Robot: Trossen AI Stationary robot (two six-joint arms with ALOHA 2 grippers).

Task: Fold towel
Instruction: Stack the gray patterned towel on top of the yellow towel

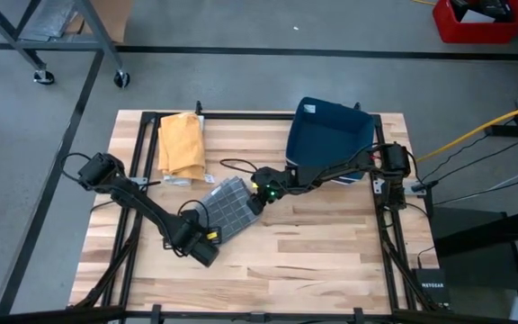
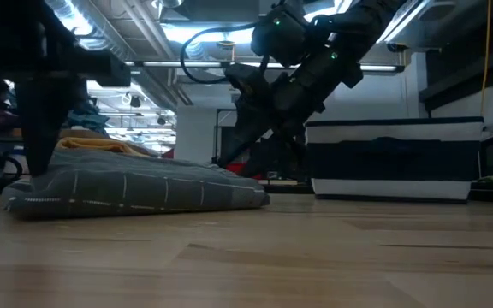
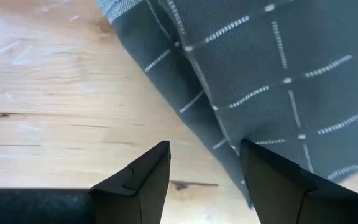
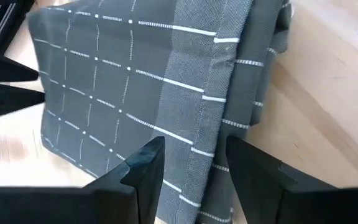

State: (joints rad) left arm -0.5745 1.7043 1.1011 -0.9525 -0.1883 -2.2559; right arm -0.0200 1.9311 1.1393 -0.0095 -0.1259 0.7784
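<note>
The folded grey towel (image 1: 226,206) is lying mid-table, flanked by both grippers. The left gripper (image 1: 207,236) is being held wide-jawed at its near-left edge, the right gripper (image 1: 257,200) wide-jawed at its right edge, nothing gripped.

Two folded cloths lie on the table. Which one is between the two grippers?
The grey checked towel, in the middle of the table, with the left gripper and right gripper at its opposite ends. The yellow cloth lies apart, near the far edge.
</note>
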